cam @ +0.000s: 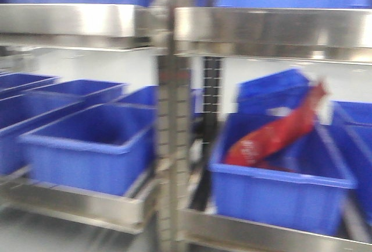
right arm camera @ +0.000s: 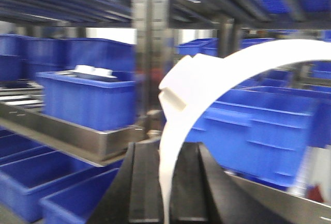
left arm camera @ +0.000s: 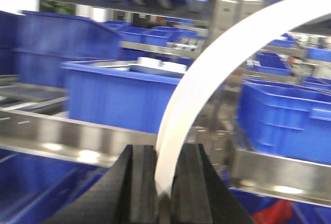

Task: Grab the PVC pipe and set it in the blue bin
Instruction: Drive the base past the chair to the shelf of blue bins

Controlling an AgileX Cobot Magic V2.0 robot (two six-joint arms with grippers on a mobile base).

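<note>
In the left wrist view a white strip (left arm camera: 207, 74) rises from between the black jaws and arches up to the right. My left gripper (left arm camera: 165, 151) holds no pipe. The right wrist view shows a similar white curved strip (right arm camera: 232, 69) with a notched step, and my right gripper (right arm camera: 165, 149) holds nothing. A blue bin (left arm camera: 119, 97) holding something white stands on the shelf ahead of the left gripper. Another blue bin (right arm camera: 88, 102) is left of the right gripper. Neither gripper shows in the blurred front view.
Steel shelves carry rows of blue bins (cam: 87, 147). One bin (cam: 279, 199) at the right holds a red bag (cam: 273, 135). A vertical steel post (cam: 171, 118) splits the two shelf bays. A steel shelf rail (left arm camera: 62, 138) runs just ahead of the left gripper.
</note>
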